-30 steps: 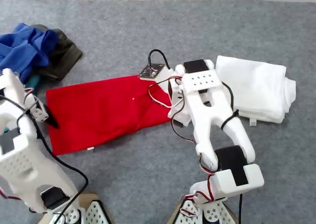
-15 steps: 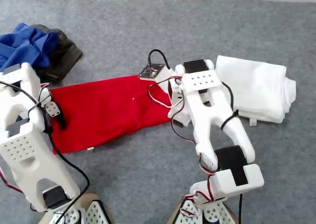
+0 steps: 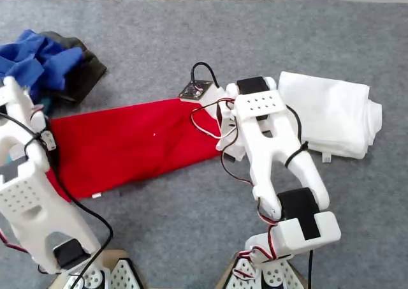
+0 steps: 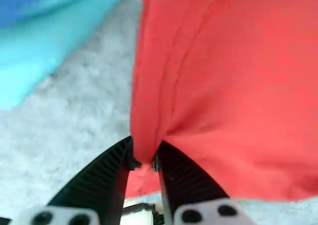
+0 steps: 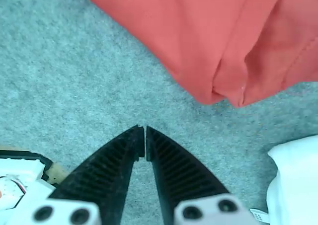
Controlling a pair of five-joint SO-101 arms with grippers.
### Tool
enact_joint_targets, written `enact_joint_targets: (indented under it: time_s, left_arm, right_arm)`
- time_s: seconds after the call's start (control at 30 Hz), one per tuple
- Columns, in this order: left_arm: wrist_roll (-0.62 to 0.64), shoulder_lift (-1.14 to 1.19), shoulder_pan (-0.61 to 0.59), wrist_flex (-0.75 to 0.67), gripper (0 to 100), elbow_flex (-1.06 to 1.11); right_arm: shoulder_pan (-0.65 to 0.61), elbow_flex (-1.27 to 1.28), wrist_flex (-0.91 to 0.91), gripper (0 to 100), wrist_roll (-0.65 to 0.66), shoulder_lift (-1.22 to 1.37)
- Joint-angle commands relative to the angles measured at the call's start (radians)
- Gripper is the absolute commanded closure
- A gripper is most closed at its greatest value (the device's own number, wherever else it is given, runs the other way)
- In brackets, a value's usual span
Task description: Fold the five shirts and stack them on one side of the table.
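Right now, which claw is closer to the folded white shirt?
The right. The right gripper sits shut beside the white shirt; the left gripper pinches the red shirt at its far end.

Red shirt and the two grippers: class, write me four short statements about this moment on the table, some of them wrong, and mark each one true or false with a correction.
1. The left gripper is shut on an edge of the red shirt. True.
2. The right gripper holds the red shirt. False: it is shut on nothing, over the bare table beside the shirt's corner.
3. The white shirt lies folded. True.
4. The blue shirt is folded on top of the white shirt. False: it lies crumpled on a dark shirt, across the table from the white one.
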Motion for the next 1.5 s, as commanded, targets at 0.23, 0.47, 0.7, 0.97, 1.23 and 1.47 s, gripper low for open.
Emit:
enact_joint_targets:
  time_s: [0.23, 0.47, 0.7, 0.97, 1.23, 1.47]
  left_arm:
    - [0.118, -0.153, 0.414, 0.018, 97, -0.016]
    - [0.250, -0.153, 0.619, 0.018, 97, -0.165]
    - [0.307, -0.152, 0.760, -0.018, 97, -0.280]
    - [0.367, -0.152, 0.924, -0.141, 97, -0.289]
    - [0.367, -0.140, 1.052, -0.272, 97, -0.291]
    - [0.368, -0.071, 1.112, -0.331, 97, -0.326]
  right_arm:
    - [0.044, -0.104, -0.006, 98.4, -0.006, -0.035]
    - [0.097, -0.262, 0.008, 98.4, -0.008, -0.036]
    - [0.229, -0.447, 0.034, 98.4, -0.002, -0.036]
    - [0.339, -0.605, 0.028, 98.4, 0.023, -0.035]
    - [0.480, -0.610, 0.006, 98.4, 0.120, -0.031]
    - [0.557, -0.610, 0.003, 98.4, 0.166, -0.027]
